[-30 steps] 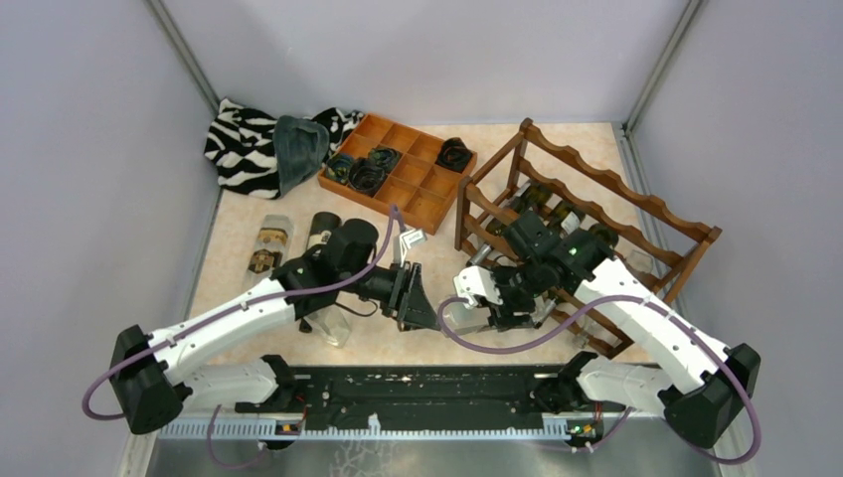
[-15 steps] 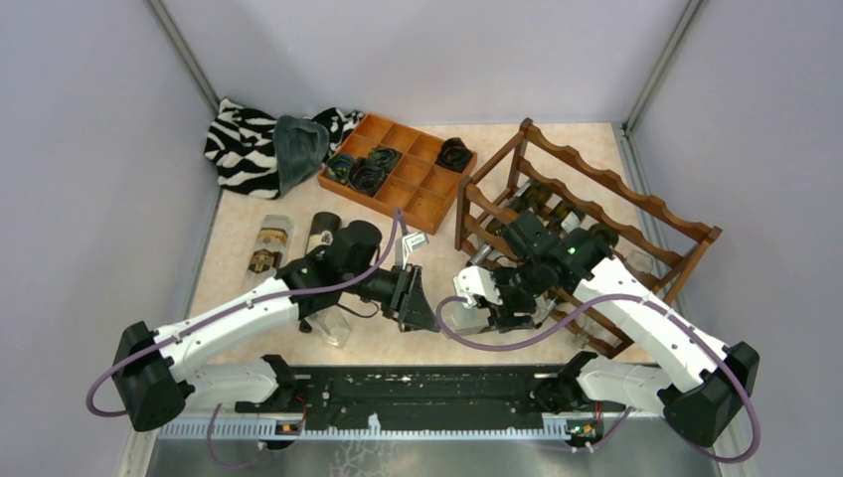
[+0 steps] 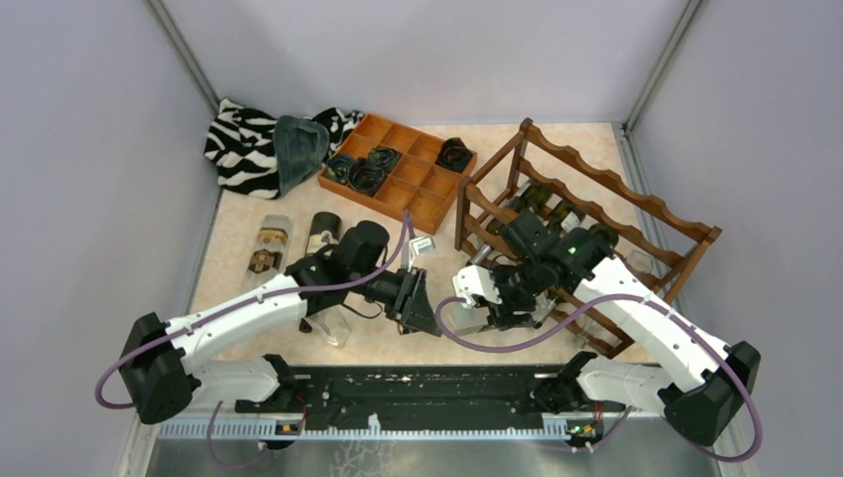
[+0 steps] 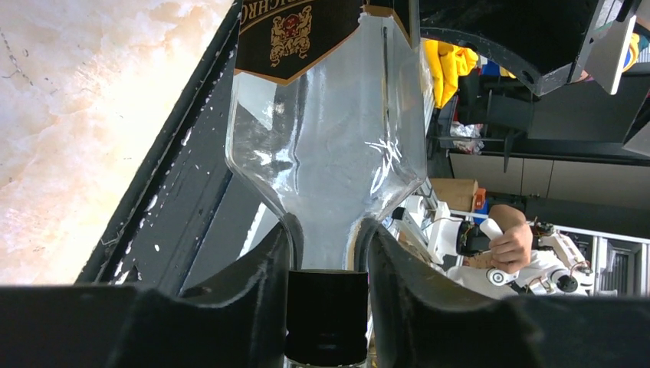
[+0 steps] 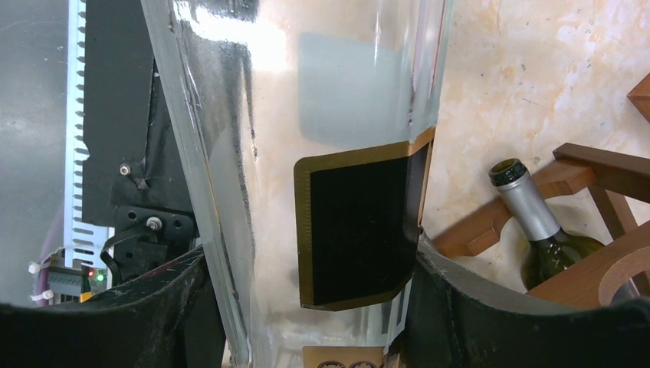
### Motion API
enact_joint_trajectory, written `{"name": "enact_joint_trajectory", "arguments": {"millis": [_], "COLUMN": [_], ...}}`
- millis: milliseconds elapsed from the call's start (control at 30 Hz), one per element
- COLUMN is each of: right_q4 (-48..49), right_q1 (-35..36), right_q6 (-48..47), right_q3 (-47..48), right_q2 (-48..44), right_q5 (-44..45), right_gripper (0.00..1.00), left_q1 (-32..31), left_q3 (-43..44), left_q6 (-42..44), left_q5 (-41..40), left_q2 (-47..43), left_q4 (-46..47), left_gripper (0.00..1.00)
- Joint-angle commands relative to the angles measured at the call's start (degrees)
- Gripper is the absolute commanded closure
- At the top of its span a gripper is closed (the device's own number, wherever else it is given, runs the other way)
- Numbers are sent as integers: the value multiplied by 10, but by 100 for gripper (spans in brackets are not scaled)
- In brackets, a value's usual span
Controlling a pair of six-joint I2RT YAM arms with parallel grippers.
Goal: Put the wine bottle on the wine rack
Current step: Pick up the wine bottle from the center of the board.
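Note:
A clear glass wine bottle [image 3: 460, 316] with a black and gold label hangs level between my two grippers, just in front of the wine rack's [image 3: 596, 214] left end. My left gripper [image 3: 421, 302] is closing on its neck, at the black cap [image 4: 326, 314]; the bottle's shoulder [image 4: 329, 130] fills the left wrist view. My right gripper [image 3: 497, 304] is shut on the bottle's body [image 5: 306, 115], fingers on both sides of the label. The rack's lower rail [image 5: 598, 165] shows at the right of the right wrist view.
Several dark bottles [image 3: 545, 199] lie in the rack; one green bottle with a silver cap [image 5: 536, 222] is close to my right gripper. An orange-brown compartment tray [image 3: 408, 194] and a zebra cloth [image 3: 249, 144] sit at the back. Two bottles [image 3: 268, 243] lie at the left; another [image 3: 336, 326] lies under my left arm.
My left arm has shifted slightly to the right, toward the bottle. The right arm and the bottle have hardly moved.

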Motion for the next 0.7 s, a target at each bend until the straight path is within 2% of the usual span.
{"name": "enact_joint_trajectory", "arguments": {"millis": [0, 67, 200, 233, 300, 367, 500, 533, 667], "right_q4": [38, 39, 42, 43, 47, 46, 46, 46, 49], "right_q1": [7, 7, 7, 7, 7, 7, 6, 6, 3], "right_q6": [8, 10, 13, 14, 20, 22, 27, 28, 39], "right_q3": [43, 41, 38, 37, 36, 38, 38, 39, 38], "right_q2": [-7, -6, -7, -7, -8, -8, -13, -14, -18], "right_q5": [-35, -35, -34, -33, -33, -34, -44, -47, -52], "right_gripper": [100, 100, 100, 100, 100, 89, 45, 38, 21], "left_q1": [-4, -4, -4, -4, -4, -4, -4, -4, -4], "left_q3": [6, 4, 1, -1, -7, -14, -28, -33, -51], "left_q6": [8, 6, 2, 0, -5, -14, -39, -47, -74], "left_q5": [14, 17, 32, 36, 46, 56, 71, 74, 75], "left_q2": [0, -1, -5, -6, -11, -20, -33, -37, -49], "left_q4": [9, 12, 27, 34, 50, 72, 112, 123, 170], "left_gripper": [62, 71, 96, 100, 100, 100, 100, 100, 100]}}
